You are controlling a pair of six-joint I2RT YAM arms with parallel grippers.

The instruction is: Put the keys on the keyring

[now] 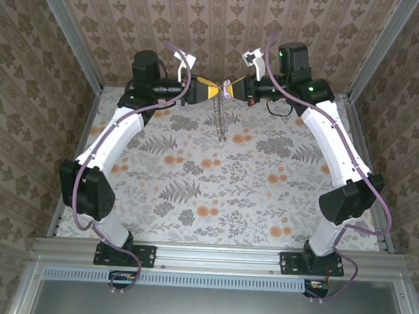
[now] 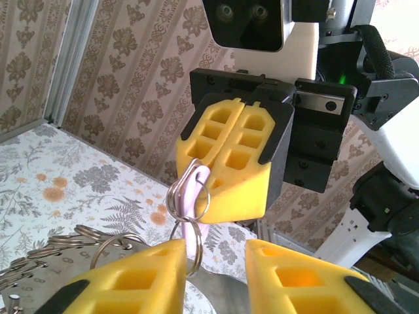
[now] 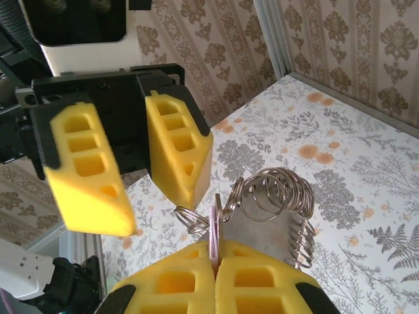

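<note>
The right gripper (image 3: 216,250) reaches level towards the other arm, its ribbed yellow foam fingers pressed together on the tiny key with a flat pale lilac head (image 2: 198,186). The left gripper (image 2: 216,260) faces it, fingers spread. The keyring of thin silvery wire loops (image 3: 288,196) hangs just below, seemingly linked to the key.

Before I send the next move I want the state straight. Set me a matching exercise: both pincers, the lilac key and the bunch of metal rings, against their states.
1 left pincer
2 right pincer
3 lilac key
4 bunch of metal rings

A hanging below the two pincers
B jaws apart
C jaws closed
D pinched in a closed grip

Pairs: 1-B, 2-C, 3-D, 4-A
</note>
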